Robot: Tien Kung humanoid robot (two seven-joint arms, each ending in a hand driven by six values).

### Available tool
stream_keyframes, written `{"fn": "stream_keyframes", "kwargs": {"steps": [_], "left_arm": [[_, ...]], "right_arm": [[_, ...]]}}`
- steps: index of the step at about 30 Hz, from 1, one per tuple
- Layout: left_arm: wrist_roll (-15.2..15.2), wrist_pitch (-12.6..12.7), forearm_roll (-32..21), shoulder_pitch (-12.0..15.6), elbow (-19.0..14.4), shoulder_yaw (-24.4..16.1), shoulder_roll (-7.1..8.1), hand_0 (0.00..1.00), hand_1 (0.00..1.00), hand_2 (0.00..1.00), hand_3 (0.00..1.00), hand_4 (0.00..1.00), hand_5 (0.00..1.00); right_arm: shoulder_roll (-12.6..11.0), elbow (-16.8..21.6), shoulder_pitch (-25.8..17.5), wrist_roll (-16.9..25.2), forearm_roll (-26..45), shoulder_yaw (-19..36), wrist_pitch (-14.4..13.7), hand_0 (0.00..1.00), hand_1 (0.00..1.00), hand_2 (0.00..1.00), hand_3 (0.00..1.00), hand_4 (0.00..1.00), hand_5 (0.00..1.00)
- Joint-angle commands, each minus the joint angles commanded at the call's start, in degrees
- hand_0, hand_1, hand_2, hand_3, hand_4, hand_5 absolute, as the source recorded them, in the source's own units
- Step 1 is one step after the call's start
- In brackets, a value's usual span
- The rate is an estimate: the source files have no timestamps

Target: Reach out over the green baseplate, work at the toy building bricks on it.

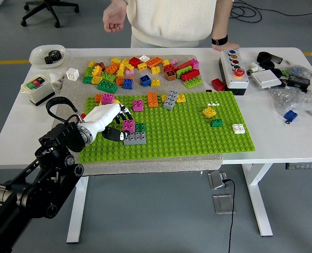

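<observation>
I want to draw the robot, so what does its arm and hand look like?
The left arm is black and chunky, with round joints and a black cable loop near the wrist. The left hand has a white shell and dark fingers. The right arm isn't in view.
</observation>
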Motion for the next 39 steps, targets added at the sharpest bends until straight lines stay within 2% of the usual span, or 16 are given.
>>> {"fn": "stream_keyframes", "kwargs": {"steps": [13,39], "left_arm": [[-0.21,0.42,0.0,-0.89,0.94,0.05,-0.37,0.622,0.565,0.53,0.536,0.585,0.092],[-1.14,1.22,0.0,-0.86,2.52,0.31,-0.58,0.636,0.574,0.535,0.545,0.589,0.113]], "right_arm": [[0.0,0.0,0.1,0.02,0.01,0.01,0.01,0.743,0.645,0.687,0.638,0.85,0.533],[0.08,0.0,-0.03,0.03,-0.12,-0.32,0.08,0.743,0.644,0.687,0.638,0.85,0.535]]}}
